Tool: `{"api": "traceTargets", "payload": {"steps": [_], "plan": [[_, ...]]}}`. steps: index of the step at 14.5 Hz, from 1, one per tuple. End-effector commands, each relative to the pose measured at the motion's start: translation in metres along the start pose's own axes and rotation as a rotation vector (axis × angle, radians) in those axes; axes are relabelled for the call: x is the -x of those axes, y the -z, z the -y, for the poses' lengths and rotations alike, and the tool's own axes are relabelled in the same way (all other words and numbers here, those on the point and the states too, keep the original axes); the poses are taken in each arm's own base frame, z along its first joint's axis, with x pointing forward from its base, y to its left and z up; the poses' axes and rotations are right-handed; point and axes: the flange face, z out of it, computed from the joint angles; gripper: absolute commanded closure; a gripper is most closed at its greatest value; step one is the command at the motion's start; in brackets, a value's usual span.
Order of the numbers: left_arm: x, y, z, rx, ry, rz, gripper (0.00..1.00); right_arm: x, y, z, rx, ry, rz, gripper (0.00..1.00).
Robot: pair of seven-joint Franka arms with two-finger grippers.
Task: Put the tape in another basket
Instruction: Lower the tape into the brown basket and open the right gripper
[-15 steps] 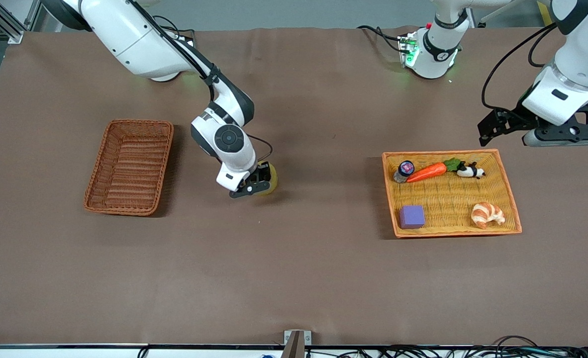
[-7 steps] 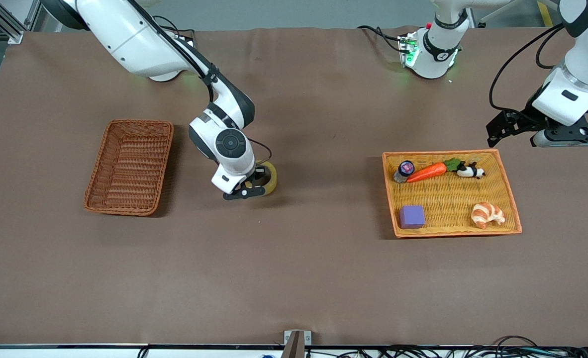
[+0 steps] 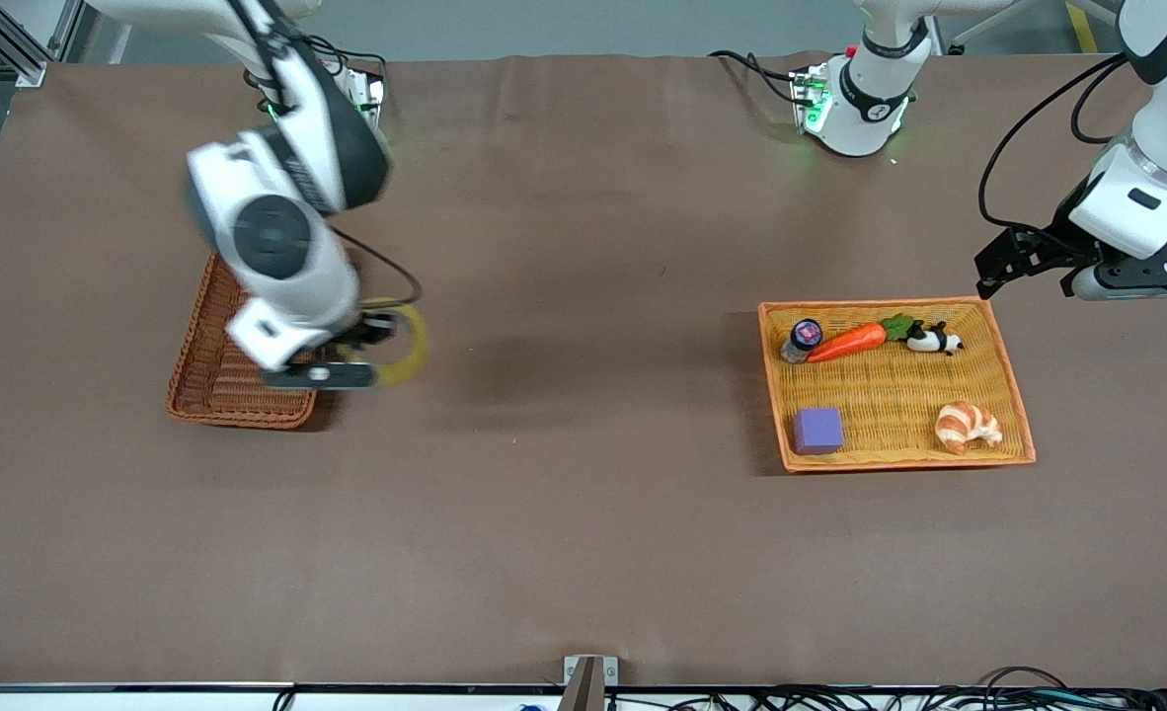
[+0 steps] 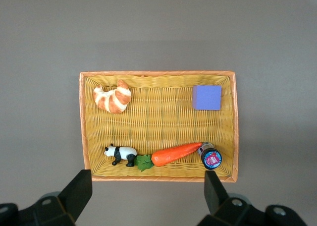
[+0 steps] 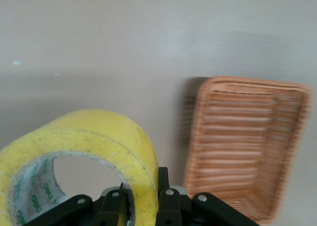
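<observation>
Right gripper (image 3: pixel 371 348) clamped on the tape (image 3: pixel 401 346), held aloft roughly flat beside the basket (image 3: pixel 218 390), hole facing up. Left gripper (image 4: pixel 148 198), fingers apart, waits above the tray basket (image 3: pixel 1013 395).

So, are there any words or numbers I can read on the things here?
tape, held in the right tool: green printing inside the roll's core, too blurred to read.
jar lid, beside the carrot: a pink and blue label, too small to read.
Nothing else in these pictures shows any words, numbers or signs.
</observation>
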Motion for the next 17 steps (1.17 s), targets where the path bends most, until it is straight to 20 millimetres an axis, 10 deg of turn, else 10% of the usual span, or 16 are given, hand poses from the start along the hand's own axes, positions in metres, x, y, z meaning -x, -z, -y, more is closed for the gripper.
{"api": "traceTargets", "payload": {"steps": [1, 8, 17], "plan": [[-0.008, 0.006, 0.001, -0.012, -0.02, -0.012, 0.0, 0.019, -0.023, -0.079, -0.027, 0.053, 0.045, 1.0], [-0.025, -0.002, -0.007, 0.012, -0.003, -0.004, 0.0, 0.085, -0.136, -0.205, -0.083, 0.086, -0.025, 1.0], [-0.035, 0.007, -0.015, 0.007, -0.014, 0.042, 0.0, 0.108, -0.267, -0.212, -0.094, 0.089, -0.115, 0.94]]}}
